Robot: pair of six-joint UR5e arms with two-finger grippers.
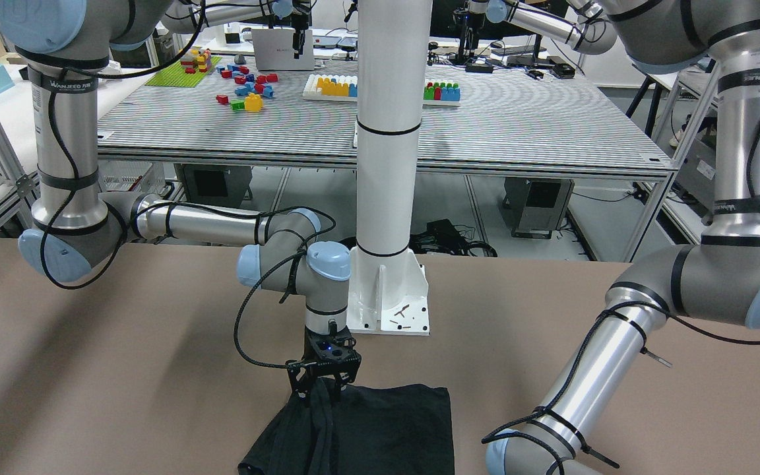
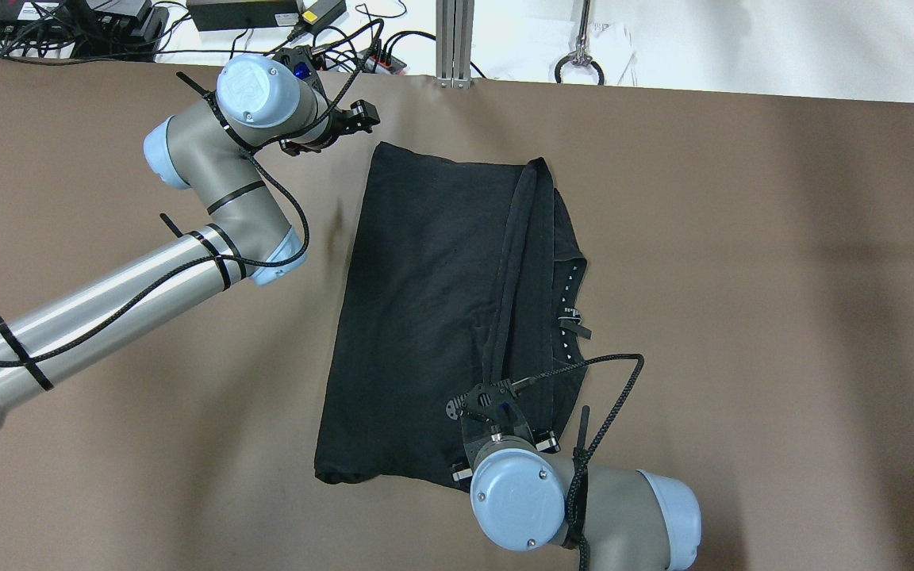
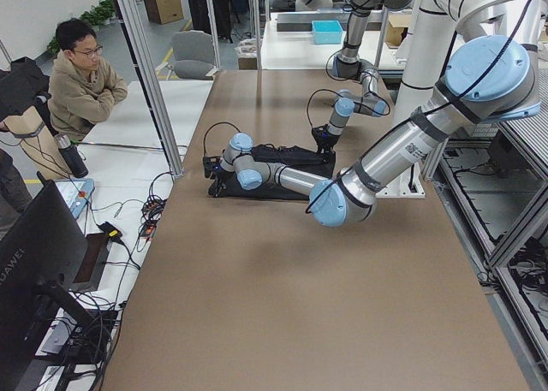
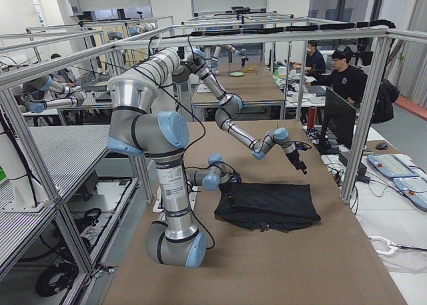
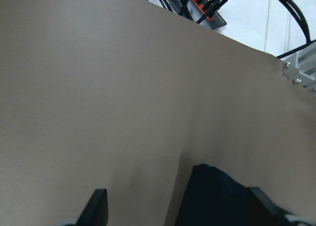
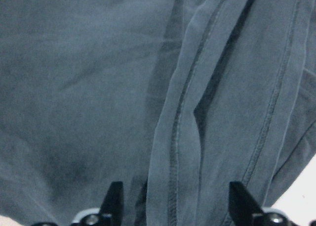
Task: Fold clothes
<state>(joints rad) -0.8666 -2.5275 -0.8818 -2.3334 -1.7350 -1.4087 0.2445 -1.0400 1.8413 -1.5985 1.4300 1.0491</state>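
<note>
The black garment point(image 2: 433, 317) lies flat on the brown table point(image 2: 743, 277), directly beneath the right gripper point(image 6: 173, 206). That gripper's fingers are spread, pinching nothing, with a doubled hem ridge point(image 6: 177, 137) running between them. The left gripper point(image 5: 177, 211) is likewise spread and empty, the garment's corner just ahead of it and nearer one finger. The garment looks like a sturdy, fairly stiff woven cloth that will tend to keep its shape rather than sag and drag, so I judge the stitched hem under the right gripper and the corner ahead of the left to be the surest holds, pinched through every layer.
</note>
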